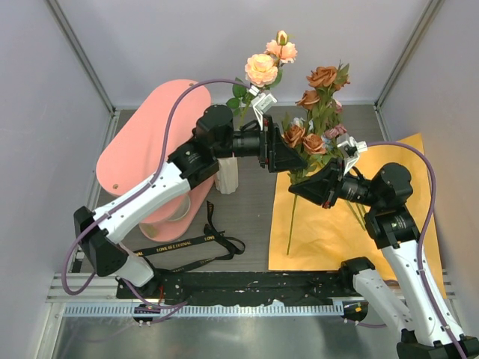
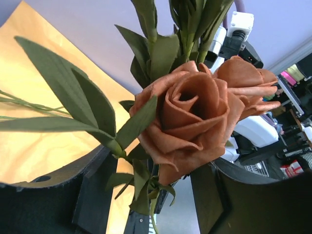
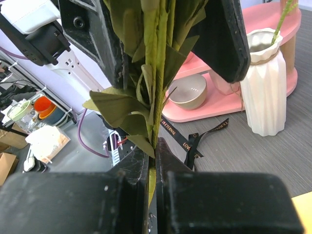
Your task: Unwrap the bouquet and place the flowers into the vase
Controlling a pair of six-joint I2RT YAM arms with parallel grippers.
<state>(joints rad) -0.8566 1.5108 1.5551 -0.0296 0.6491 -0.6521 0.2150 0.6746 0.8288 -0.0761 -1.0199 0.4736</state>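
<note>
Flowers [image 1: 314,112] of the unwrapped bunch, rust-brown roses on long green stems, stand just to the right of the vase [image 3: 265,97] in the overhead view, held off the table. Their long axis runs roughly upright, about parallel to the vase's ribbed wall, with the blooms on top and the stem ends hanging free below. The right gripper [image 3: 153,151] has its fingers pressed together on the stems low down and carries the bunch. The left gripper [image 2: 151,185] sits higher on the same stems, just under the blooms. Its fingers are spread to either side of the leaves and show no pinch.

Two peach roses [image 1: 260,69] already rise from the vase. Farther right of the vase than the held bunch, the orange paper [image 1: 352,224] lies flat on the table, and the black ribbon [image 1: 198,245] lies loose on the near side. The pink shelf [image 1: 142,142] stands to the vase's left.

Of the two arms, the left reaches in from the vase's side and is the nearer. The coming move likely depends on bringing the hanging stem ends leftward over the narrow neck with the bunch kept upright.
</note>
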